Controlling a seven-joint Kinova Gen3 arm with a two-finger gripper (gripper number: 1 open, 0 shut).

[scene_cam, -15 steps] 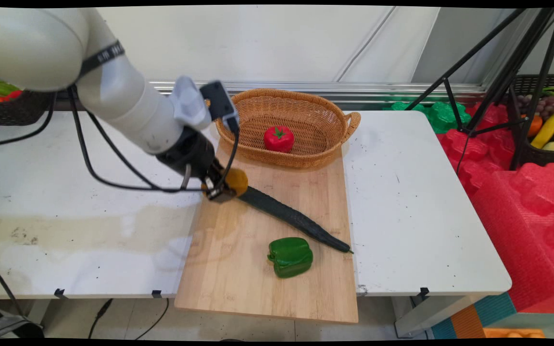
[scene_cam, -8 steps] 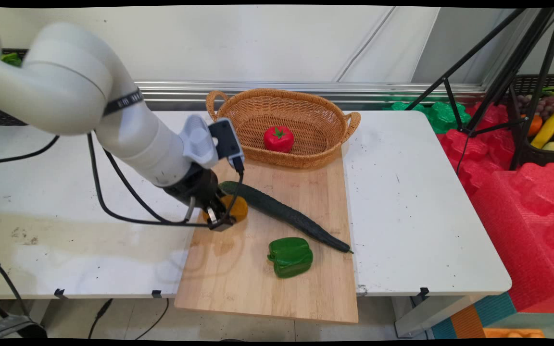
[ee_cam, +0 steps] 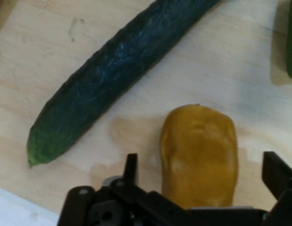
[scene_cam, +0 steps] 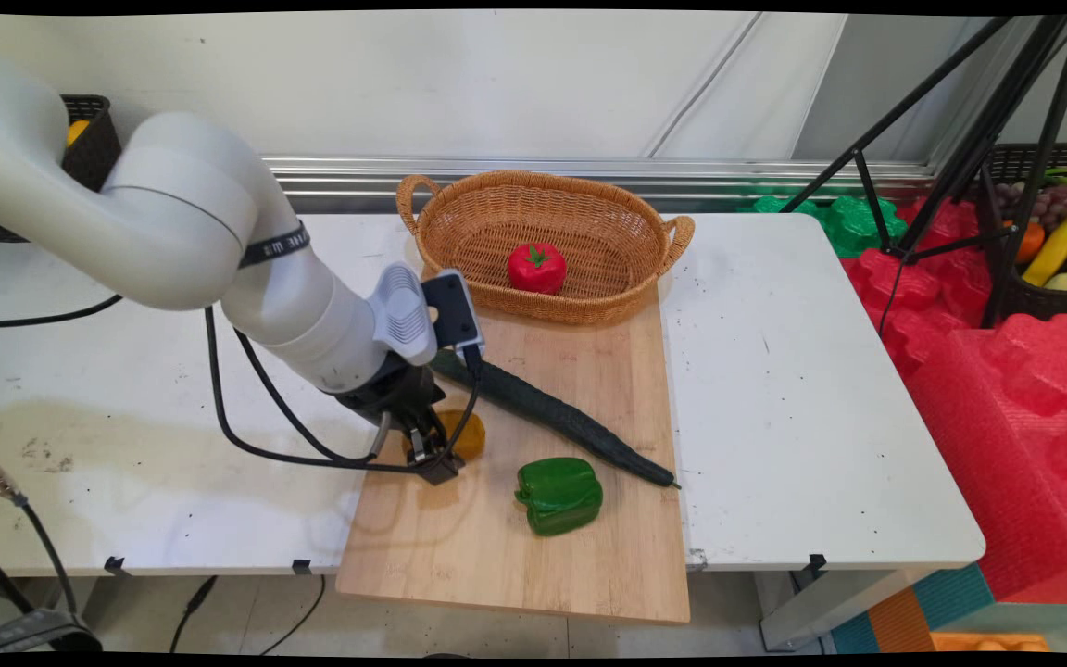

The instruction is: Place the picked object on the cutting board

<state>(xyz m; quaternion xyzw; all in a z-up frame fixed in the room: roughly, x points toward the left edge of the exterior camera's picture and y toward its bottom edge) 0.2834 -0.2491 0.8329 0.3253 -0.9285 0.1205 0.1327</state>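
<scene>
One yellow potato [ee_cam: 198, 155] sits between the pincer [scene_cam: 432, 454] fingers, which are wide open; in the past second it has travelled down from the cucumber's [scene_cam: 543, 415] far end to the cutting board [scene_cam: 580, 361], cucumber just beyond it.

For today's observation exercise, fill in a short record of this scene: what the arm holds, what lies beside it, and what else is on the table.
gripper: open around the yellow vegetable, low over the cutting board
beside it: cucumber, lying diagonally on the board, apart from the yellow vegetable
also on board: green bell pepper
behind board: wicker basket holding a red tomato
support: white table
</scene>
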